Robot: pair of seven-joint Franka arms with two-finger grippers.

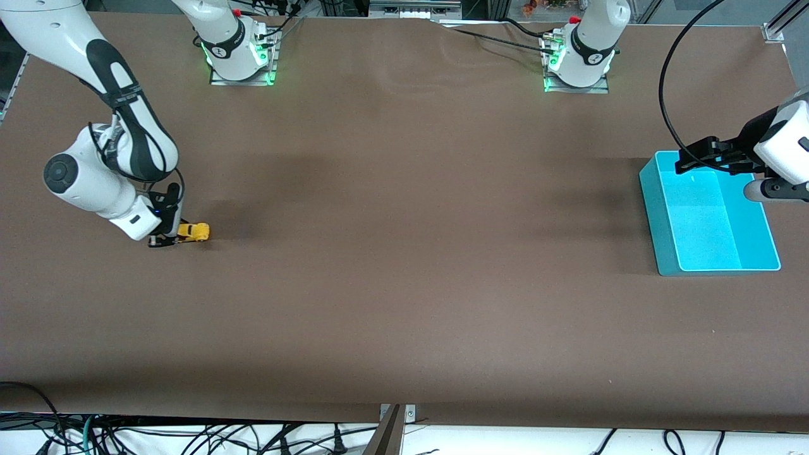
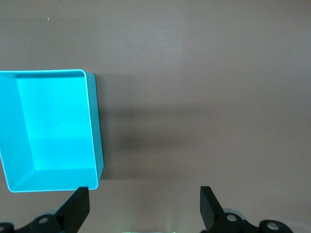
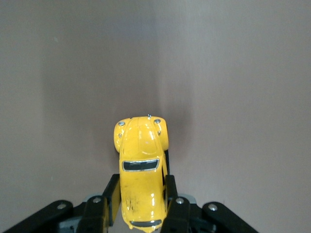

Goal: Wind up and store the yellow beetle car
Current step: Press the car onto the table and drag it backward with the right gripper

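Note:
The yellow beetle car is a tiny bright yellow toy on the brown table at the right arm's end. My right gripper is low at the table and shut on the car's rear half. In the right wrist view the car sits between the two fingers, which press on its sides, its nose pointing away from the gripper. My left gripper is open and empty, over the farther edge of the teal bin. The left wrist view shows its fingers spread wide beside the bin.
The teal bin stands at the left arm's end of the table and has nothing in it. The two arm bases stand along the table's farther edge. Cables hang below the nearer edge.

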